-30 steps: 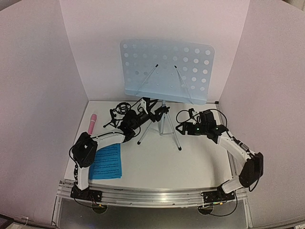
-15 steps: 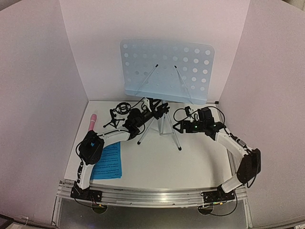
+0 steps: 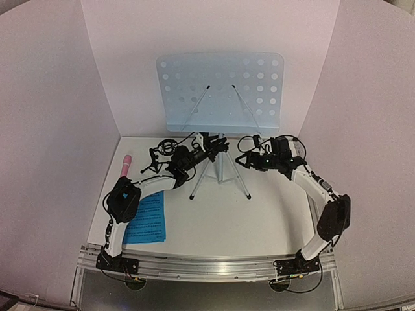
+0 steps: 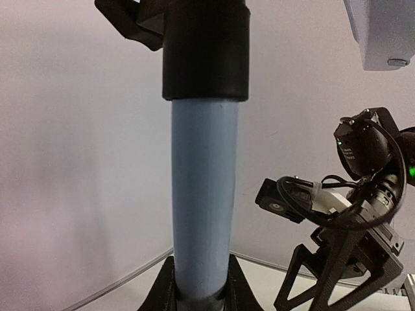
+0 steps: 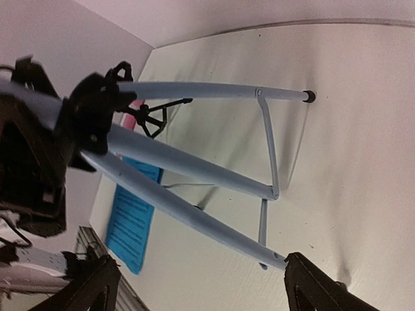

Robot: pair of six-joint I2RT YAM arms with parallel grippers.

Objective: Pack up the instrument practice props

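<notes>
Both arms closing on the perforated music stand (image 3: 220, 91), upright at back centre!
Left gripper (image 3: 214, 150) hugs the vertical centre pole (image 4: 201, 194), apparently clamped. Right gripper (image 3: 243, 160) gapes wide and empty, with the tripod legs (image 5: 194, 165) just ahead of it.

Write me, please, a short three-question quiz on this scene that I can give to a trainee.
1. True or false: the pink microphone lies on the table, not mounted in the small black mic stand.
2. Which lies nearest the left arm's base? A) the microphone B) the blue sheet-music pages C) the mic stand
3. Fill in: in the right wrist view, the fingers of the right gripper stand ___ beside a leg of the music stand.
Key: 1 true; 2 B; 3 open.
</notes>
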